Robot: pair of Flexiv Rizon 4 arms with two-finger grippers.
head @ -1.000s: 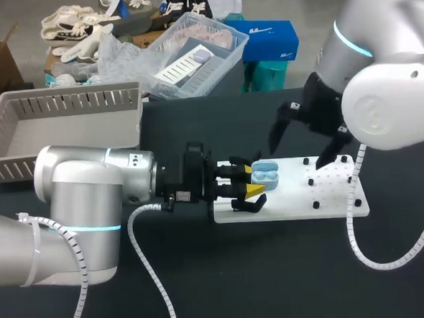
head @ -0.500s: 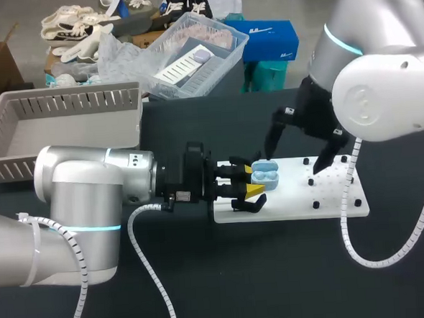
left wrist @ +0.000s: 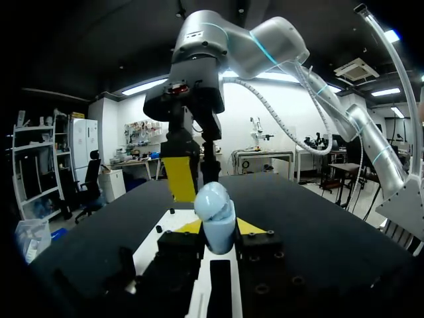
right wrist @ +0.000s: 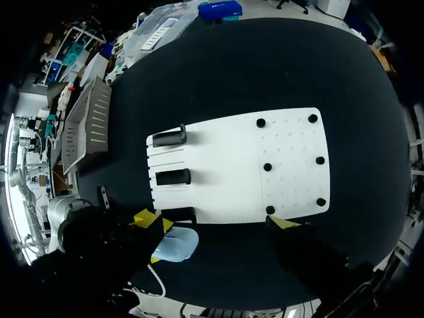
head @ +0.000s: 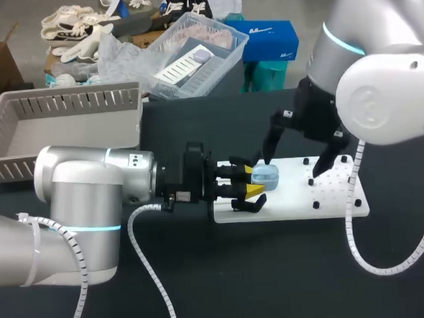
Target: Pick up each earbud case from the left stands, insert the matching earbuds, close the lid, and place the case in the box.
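At the far left, towards the back of the black bench (head: pixel 240 272), sits a grey plastic box with slatted walls (head: pixel 72 103); nothing can be made out inside it. The left arm lies low across the bench in front of that box. Its end effector (head: pixel 254 179) reaches to the left edge of a flat white rectangular board (head: pixel 329 195).

That left end effector is closed on a pale blue, rounded earbud case (head: pixel 265 174). In the left wrist view the case (left wrist: pixel 215 212) stands upright with a yellow tip pressed to each side, and its lid is still partly open. The case is held over the left end of the board, just above the nearest of three short black stands (right wrist: pixel 172 177) lined up along that edge.

To the right, the right arm comes down from above, and its end effector (head: pixel 292 158) hangs over the middle of the board. Its fingers are spread wide and hold nothing. The finger on the case side hangs close to the top of the case, and whether it touches cannot be told. The other finger hangs over the board's right half, where small black pegs (right wrist: pixel 260 123) stand among rows of holes. In the right wrist view the grey box (right wrist: pixel 93 126) lies well apart from the board (right wrist: pixel 225 159).
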